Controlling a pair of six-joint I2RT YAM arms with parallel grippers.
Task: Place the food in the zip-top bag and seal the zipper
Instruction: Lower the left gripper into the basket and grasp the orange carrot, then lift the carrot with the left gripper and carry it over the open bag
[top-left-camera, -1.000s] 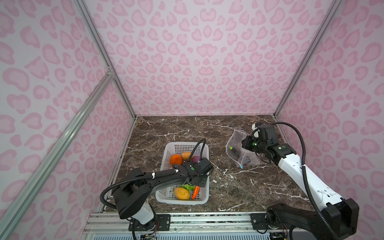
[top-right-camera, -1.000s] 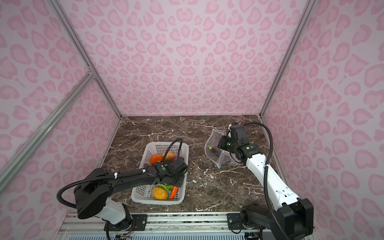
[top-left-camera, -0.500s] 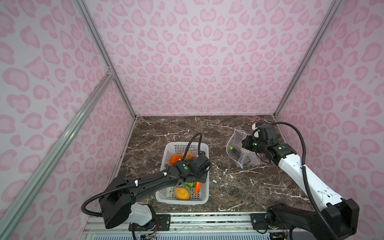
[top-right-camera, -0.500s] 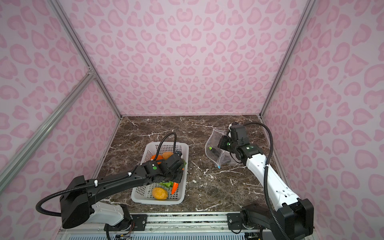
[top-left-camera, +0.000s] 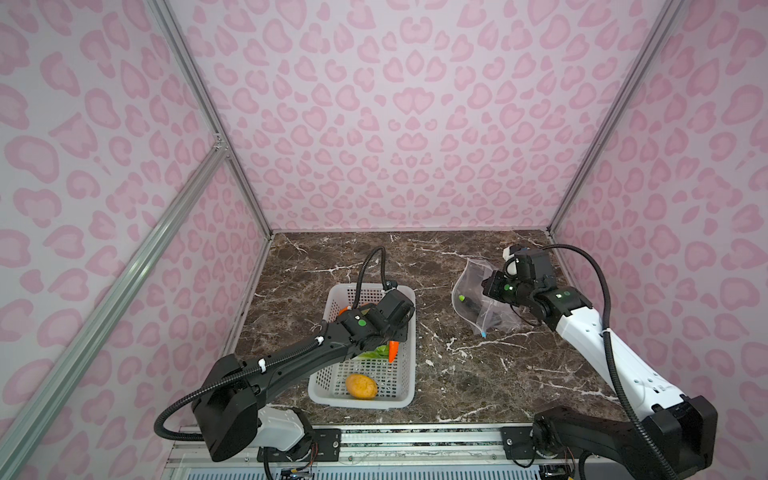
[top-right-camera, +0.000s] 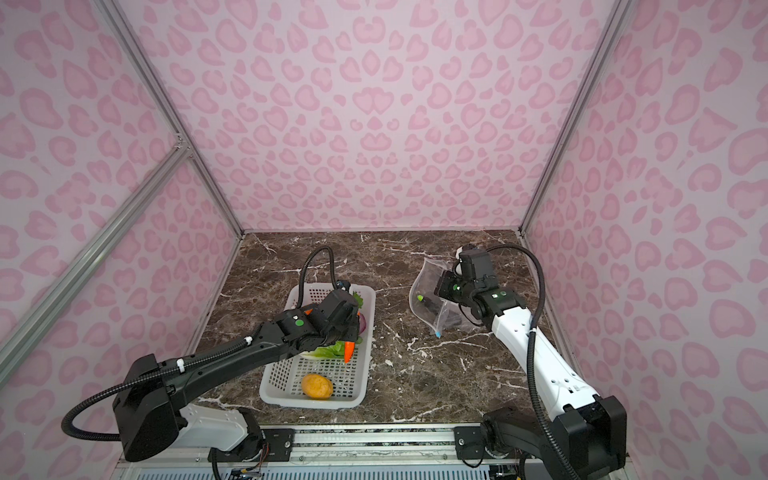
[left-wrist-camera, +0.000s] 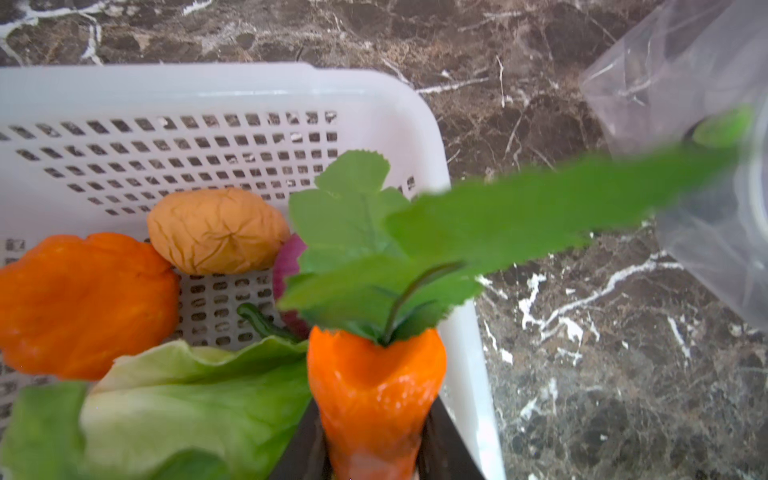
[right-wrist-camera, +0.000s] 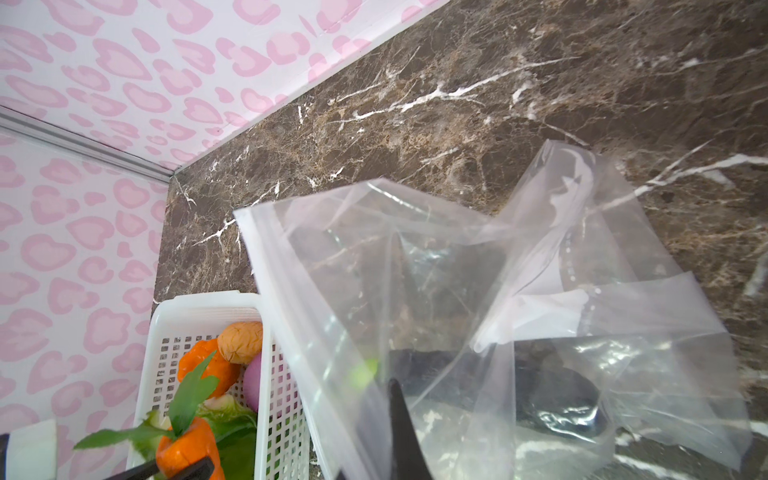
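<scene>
Marble table (top-left-camera: 457, 365), pink spotted walls (top-left-camera: 395, 124); left gripper (left-wrist-camera: 370, 453) pinches leafy orange carrot (left-wrist-camera: 374, 382), basket (top-left-camera: 361, 401) beneath; right gripper (top-left-camera: 488, 293) seemingly clamps clear bag (right-wrist-camera: 415, 291).

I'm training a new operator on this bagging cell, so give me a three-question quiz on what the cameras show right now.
1. True or false: the left gripper is empty.
2. What grips the edge of the zip-top bag? A) the left gripper B) the right gripper C) neither
3. Which food piece already lies inside the bag?

Key
1. False: it is shut on the carrot, held over the basket.
2. B.
3. The dark eggplant-like piece.
</scene>
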